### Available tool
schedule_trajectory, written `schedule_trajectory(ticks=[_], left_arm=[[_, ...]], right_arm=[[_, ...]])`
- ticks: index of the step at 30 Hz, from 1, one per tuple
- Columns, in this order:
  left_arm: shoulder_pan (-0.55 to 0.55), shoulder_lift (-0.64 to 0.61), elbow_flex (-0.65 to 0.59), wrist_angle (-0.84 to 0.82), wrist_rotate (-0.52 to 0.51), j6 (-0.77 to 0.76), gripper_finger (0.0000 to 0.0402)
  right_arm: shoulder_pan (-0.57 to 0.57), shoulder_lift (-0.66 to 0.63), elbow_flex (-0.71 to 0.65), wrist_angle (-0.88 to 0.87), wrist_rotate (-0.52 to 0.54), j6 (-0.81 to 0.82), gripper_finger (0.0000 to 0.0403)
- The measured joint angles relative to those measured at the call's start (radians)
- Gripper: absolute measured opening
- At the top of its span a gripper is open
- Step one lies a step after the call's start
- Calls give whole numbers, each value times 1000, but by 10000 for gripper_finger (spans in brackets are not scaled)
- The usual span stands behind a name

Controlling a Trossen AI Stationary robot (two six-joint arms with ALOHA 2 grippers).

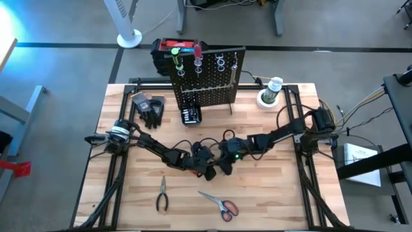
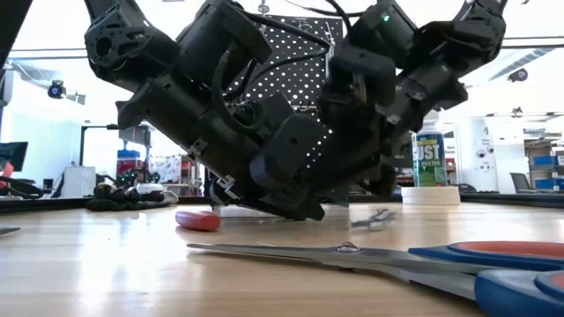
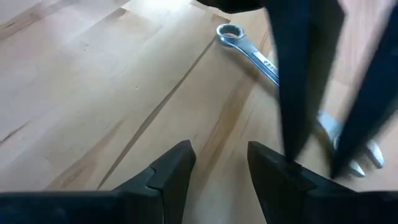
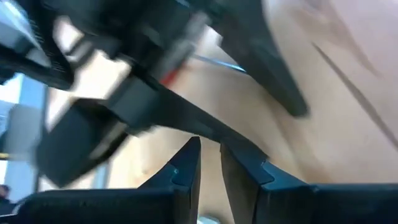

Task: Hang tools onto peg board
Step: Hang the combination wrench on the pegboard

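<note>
Right gripper (image 4: pixel 209 163), jaws nearly closed and empty, should straddle the wrench (image 3: pixel 249 53) squarely (left gripper (image 3: pixel 221 165) gapes empty).

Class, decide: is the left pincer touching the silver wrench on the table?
Apart. In the left wrist view the left pincer stands open over bare wood, and the silver wrench lies well beyond its tips.

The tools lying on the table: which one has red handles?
The scissors, near the table's front edge. The pliers beside them have black handles, and the wrench is plain silver.
</note>
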Motion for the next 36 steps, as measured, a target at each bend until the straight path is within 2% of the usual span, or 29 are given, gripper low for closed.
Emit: schedule_trajectory(ticks=[7,10,15,17,20,25,30,36], left_arm=[[0,1,0,9,-3,0,155],[0,4,-2,37,-6,10,155],[5,7,31,54,33,111,155],[6,8,45,54,37,149,155],[10,10,62,52,51,196,155],[22,11,71,55,73,228,155],[37,25,99,60,106,244,155],[41,151,252,58,141,303,155]], right_arm=[[7,-97,-2,-239,73,-6,61],[49,-171,-8,-369,152,26,66],[129,-279,-79,-465,326,178,77],[138,-313,-130,-450,351,259,87],[139,-328,-217,-334,359,376,106],[133,-281,-324,-103,359,514,142],[130,-197,-322,11,342,553,170],[99,-109,-247,19,290,508,172]])
